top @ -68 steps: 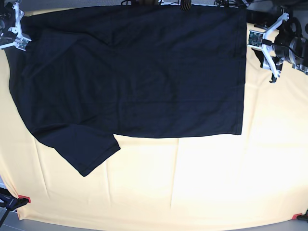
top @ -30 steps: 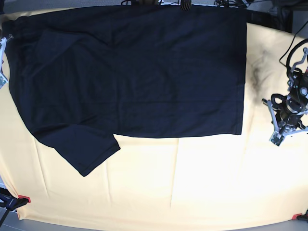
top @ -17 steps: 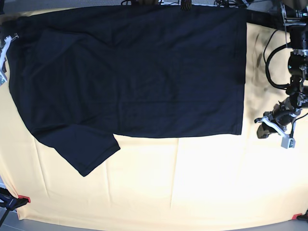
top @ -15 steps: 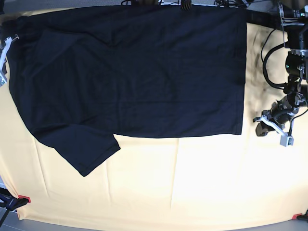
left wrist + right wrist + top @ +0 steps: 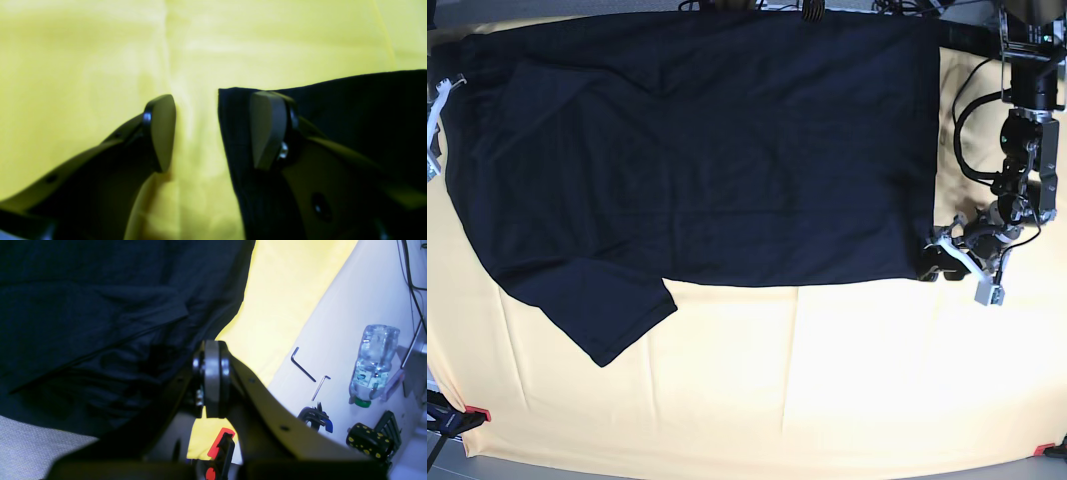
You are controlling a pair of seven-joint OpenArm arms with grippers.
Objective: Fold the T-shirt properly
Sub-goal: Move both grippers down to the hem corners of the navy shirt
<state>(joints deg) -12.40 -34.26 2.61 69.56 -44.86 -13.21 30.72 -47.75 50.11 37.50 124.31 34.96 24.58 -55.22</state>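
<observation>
The black T-shirt (image 5: 697, 150) lies flat on a yellow cloth (image 5: 827, 380) that covers the table, filling the far half of the base view. Its long axis runs side to side in that view: the straight hem (image 5: 932, 150) faces the view's right, and a short sleeve (image 5: 602, 310) sticks out toward the near left. No logo or print can be made out on it. The left gripper (image 5: 213, 130) is at the hem's near corner with its jaws spread apart; one finger (image 5: 268, 128) is over the dark fabric, the other (image 5: 161, 131) over the bare yellow cloth, and the corner's edge sits between them, not pinched. The right gripper (image 5: 213, 383) has its jaws pressed together and holds nothing, beside the shirt's rumpled edge. A plastic water bottle (image 5: 375, 363) lies nearby; its label is too small to read.
</observation>
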